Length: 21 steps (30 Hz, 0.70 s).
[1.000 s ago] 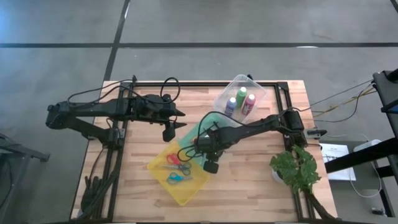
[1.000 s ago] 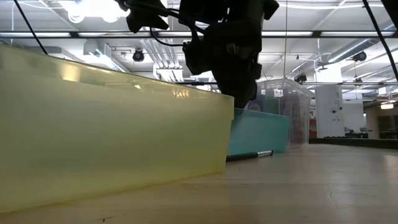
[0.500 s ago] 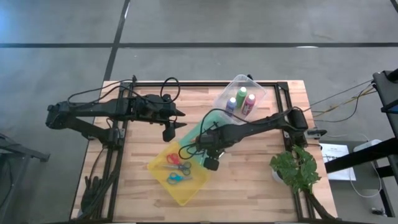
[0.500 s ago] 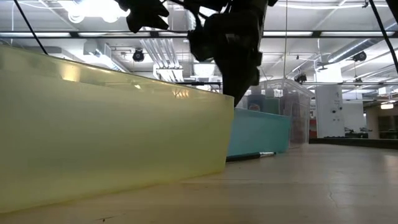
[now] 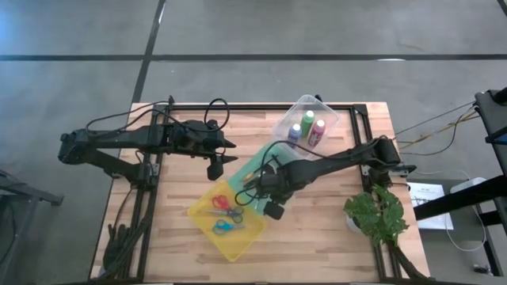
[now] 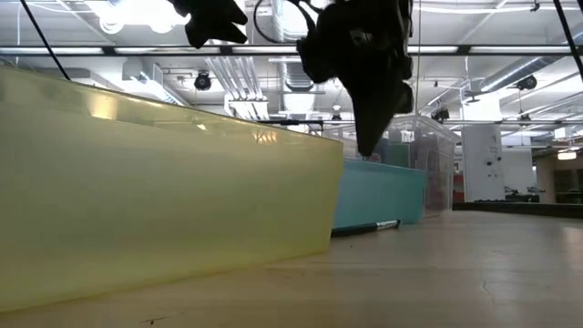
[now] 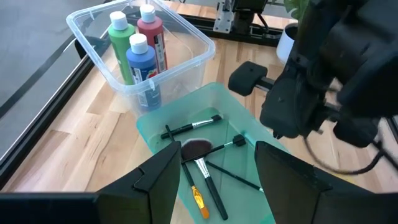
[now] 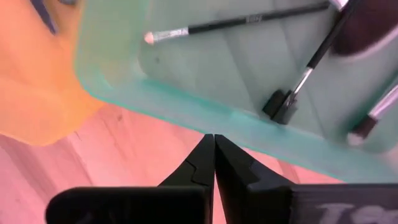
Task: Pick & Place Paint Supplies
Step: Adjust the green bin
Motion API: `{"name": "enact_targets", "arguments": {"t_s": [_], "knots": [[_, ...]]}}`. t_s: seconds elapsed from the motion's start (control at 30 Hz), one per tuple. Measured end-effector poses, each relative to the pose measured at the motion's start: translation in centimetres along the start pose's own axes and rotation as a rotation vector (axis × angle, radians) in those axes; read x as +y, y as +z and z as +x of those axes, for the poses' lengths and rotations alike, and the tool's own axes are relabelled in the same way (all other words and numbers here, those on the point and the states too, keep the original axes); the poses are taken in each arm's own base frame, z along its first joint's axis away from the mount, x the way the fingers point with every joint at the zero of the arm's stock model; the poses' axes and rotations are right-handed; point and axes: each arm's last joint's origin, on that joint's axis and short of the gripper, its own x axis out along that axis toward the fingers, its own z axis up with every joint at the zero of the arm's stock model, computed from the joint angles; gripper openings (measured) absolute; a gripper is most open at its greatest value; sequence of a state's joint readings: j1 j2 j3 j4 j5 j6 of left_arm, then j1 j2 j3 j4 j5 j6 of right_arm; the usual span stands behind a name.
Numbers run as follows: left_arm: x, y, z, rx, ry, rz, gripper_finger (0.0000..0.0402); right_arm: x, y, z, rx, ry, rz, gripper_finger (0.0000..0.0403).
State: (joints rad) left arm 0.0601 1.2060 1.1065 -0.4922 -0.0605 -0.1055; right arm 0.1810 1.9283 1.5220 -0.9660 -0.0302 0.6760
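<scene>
- Grey concrete flooring is surrounding a wooden desk, where two dark arms are working among three plastic bins.
- Standing upright in the clear bin at the far side are three paint bottles: green, pink-red and blue-purple.
- Several dark-handled brushes are lying crossed in the green bin, which is sitting between the clear bin and the yellow bin.
- Red-handled scissors and blue-handled scissors are resting in the yellow bin.
- One more brush is lying on the desk just beside the green bin, seen in the low view.
- The right gripper is hovering over the desk at the green bin's near edge, its fingers pressed fully together and holding nothing.
- The left gripper is waiting above the desk to the left of the green bin, its fingers standing apart and empty.
- Sorting appears nearly finished, with the stray brush seemingly the last item outside a bin.
- Next, the right gripper would likely need to spread its fingers, descend over that brush and pinch its thin handle close to the desk.
- A leafy plant is standing at the desk's right edge.
</scene>
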Motion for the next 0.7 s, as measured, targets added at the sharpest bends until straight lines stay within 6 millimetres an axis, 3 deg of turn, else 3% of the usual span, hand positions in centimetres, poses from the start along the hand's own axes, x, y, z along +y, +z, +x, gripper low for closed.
{"name": "enact_targets", "arguments": {"t_s": [0.7], "knots": [[0.0, 0.0, 0.0, 0.000, 0.000, 0.000, 0.0213, 0.4, -1.0, 0.5, 0.065, -0.018, 0.009, 0.0008]]}}
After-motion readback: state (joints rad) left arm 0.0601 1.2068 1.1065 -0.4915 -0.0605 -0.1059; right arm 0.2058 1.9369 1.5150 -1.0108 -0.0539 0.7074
